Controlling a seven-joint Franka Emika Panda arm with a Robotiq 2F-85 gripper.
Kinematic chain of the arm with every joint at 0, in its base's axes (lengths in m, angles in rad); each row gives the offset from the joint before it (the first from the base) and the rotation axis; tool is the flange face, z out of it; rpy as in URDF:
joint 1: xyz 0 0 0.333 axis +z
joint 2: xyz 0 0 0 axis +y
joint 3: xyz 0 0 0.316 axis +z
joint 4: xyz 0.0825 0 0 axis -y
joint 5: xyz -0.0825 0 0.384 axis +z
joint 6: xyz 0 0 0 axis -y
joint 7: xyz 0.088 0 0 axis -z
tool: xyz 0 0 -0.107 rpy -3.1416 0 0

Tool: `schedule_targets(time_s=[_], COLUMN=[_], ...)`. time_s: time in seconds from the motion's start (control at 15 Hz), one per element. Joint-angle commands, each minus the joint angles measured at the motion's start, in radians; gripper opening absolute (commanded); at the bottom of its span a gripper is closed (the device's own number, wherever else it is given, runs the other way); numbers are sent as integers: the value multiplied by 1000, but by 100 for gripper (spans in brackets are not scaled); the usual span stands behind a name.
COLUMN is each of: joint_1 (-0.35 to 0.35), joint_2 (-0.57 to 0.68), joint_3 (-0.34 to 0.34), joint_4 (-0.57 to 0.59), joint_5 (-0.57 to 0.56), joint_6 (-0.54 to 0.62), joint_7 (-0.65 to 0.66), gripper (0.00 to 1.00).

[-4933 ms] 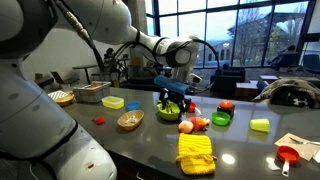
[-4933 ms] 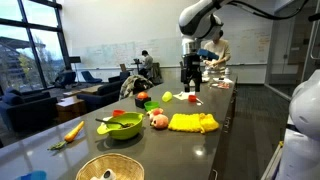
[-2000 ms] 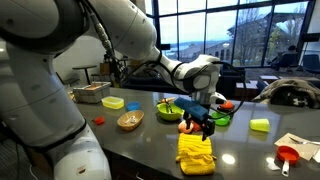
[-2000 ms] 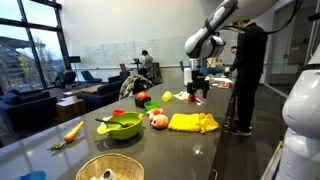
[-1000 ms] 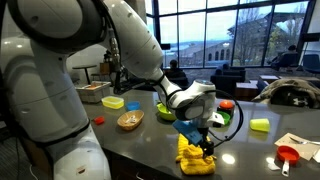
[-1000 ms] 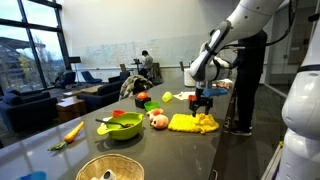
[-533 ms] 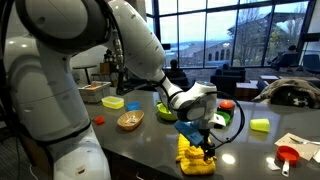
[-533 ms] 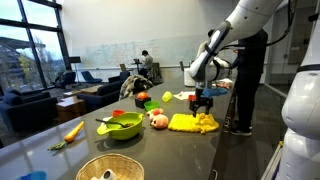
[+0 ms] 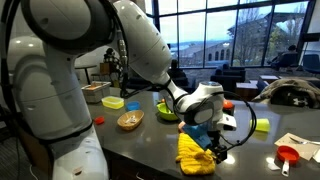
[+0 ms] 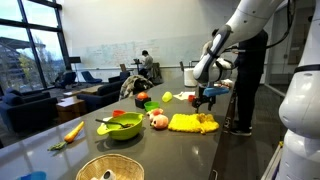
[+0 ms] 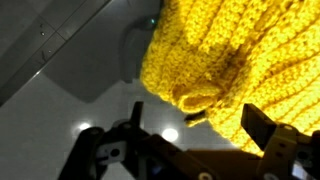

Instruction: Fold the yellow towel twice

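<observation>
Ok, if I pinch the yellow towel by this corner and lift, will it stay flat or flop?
Likely floppy: the yellow towel has a loose knit and a curled corner in the wrist view, so it should drape. Its coarse texture probably grips well in the open end effector. On the glossy table it may slide and bunch if pushed.

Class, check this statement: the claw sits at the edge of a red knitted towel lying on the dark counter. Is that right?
Not quite. The towel is yellow, not red, as the wrist view shows plainly. The rest stands: the claw sits at the edge of the knitted towel, which lies on the dark counter.
</observation>
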Motion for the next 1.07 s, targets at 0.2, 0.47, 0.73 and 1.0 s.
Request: schedule_targets(time_s=[0.2,0.47,0.73,1.0], joint_1=[-27,-34,-33,-33], joint_2=[45,66,76,81], joint_3=[-7,-19,-27,-32], joint_4=[14,15,18,22], joint_5=[-89,-107,-82,-46], joint_6=[29,21,4,-20], joint_7=[107,138,130,123], gripper=[100,100,73,44])
